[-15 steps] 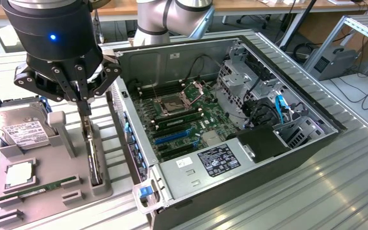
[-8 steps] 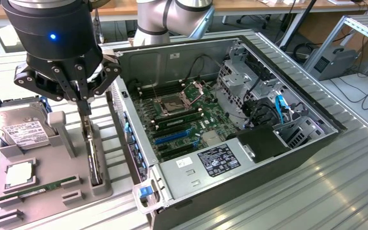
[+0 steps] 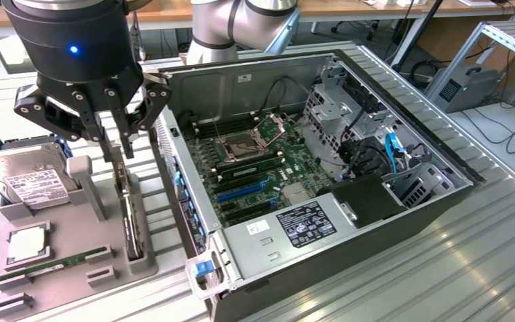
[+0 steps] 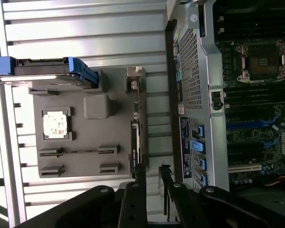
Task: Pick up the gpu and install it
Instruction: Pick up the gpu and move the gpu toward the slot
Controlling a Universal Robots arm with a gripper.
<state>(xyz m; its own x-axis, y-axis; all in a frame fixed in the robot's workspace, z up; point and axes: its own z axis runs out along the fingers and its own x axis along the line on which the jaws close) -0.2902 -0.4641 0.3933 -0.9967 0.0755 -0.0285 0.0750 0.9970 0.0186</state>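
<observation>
The gpu [image 3: 131, 216] stands on its long edge in a slot at the side of the grey holder tray [image 3: 65, 225] nearest the case. From the wrist it is a thin dark strip [image 4: 135, 140] with its silver bracket at one end. My gripper [image 3: 121, 157] hangs just above the card's upper end, its two fingers a little apart and nothing between them. In the wrist view the gripper [image 4: 152, 167] is lined up with the card's end, with a gap between the fingertips. The open computer case [image 3: 436, 191] lies to the exterior view's right, with blue expansion slots [image 3: 239, 192] on the motherboard.
On the tray [image 4: 85, 166] also sit a hard drive [image 3: 25, 178] with a white label, a CPU [image 3: 27, 245] and a thin green RAM stick [image 3: 56, 263]. The case wall [image 4: 190, 71] rises right beside the card. A power supply [image 3: 302, 225] fills the case's near end.
</observation>
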